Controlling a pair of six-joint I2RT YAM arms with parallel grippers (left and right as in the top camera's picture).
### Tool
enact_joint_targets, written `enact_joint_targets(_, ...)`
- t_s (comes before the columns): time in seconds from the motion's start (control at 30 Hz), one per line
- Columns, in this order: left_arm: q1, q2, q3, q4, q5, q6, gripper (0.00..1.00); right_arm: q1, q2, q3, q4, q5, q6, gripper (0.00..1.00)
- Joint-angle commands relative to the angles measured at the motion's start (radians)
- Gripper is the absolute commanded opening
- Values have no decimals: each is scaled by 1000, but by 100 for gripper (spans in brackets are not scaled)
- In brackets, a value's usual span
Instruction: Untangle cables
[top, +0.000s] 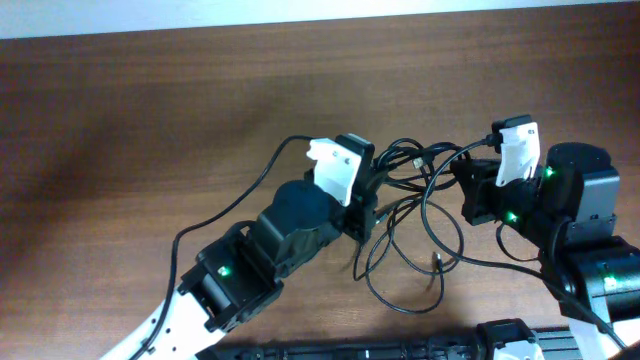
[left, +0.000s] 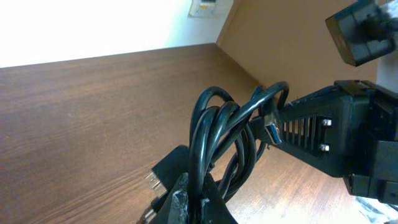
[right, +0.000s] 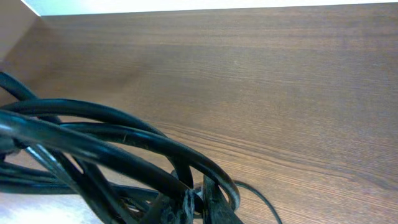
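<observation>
Now both of my grippers are closed on the cables (top: 425, 205). They are held up as one black tangle above the desk (top: 180, 100), a little right of the middle in the overhead view.

My left gripper (top: 366, 200) comes in from the lower left and holds the left edge of the tangle. Its jaws are narrow, and some strands are pinched between them. In the left wrist view these strands rise from the jaws at the bottom of the picture and bend over in several tight loops. A plug (left: 154, 180) sticks out just beside the jaws on the left.

My right gripper (top: 463, 180) reaches in from the right and takes the upper right part of the tangle. Its jaws are also narrow and closed on the cords. In the right wrist view the thick black arcs cross the left half of the picture and come together at the jaws at the bottom edge. In the left wrist view this gripper is at the far side of the loops, with a small bluish connector (left: 272, 132) just at its tip.

The two grippers are near each other, with the knotted part between them. Below this part, looser loops hang toward the near edge. The knotted part itself does not touch the desk.
</observation>
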Motion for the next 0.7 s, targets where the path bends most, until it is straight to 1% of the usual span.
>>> enact_joint_targets(0.0, 26, -139, 13, -3, -191, 10, 0, -41, 32, -2, -27, 322, 8, 7)
enact_joint_targets(0.17, 26, -174, 13, -18, -204, 10, 0, -41, 64, -2, -29, 321, 42, 8)
enact_joint_targets(0.37, 26, -199, 13, -18, -238, 10, 0, -41, 77, -2, -29, 321, 44, 10)
enact_joint_targets(0.4, 26, -199, 13, -18, -238, 10, 0, -41, 77, -2, -29, 320, 44, 26)
enact_joint_targets(0.43, 26, -199, 13, -18, -238, 10, 0, -41, 77, -2, -29, 320, 44, 63)
enact_joint_targets(0.5, 26, -199, 13, -18, -241, 10, 0, -41, 77, -2, -29, 309, 44, 77)
enact_joint_targets(0.53, 26, -199, 13, -19, -249, 10, 0, -41, 77, -2, -29, 304, 44, 85)
enact_joint_targets(0.57, 26, -199, 13, -23, -260, 10, 0, -41, 77, -2, -29, 284, 43, 97)
enact_joint_targets(0.6, 26, -199, 13, -25, -266, 10, 0, -41, 77, -2, -28, 254, 33, 99)
enact_joint_targets(0.67, 26, -199, 13, -25, -267, 10, 0, -41, 77, -2, -23, 188, -24, 99)
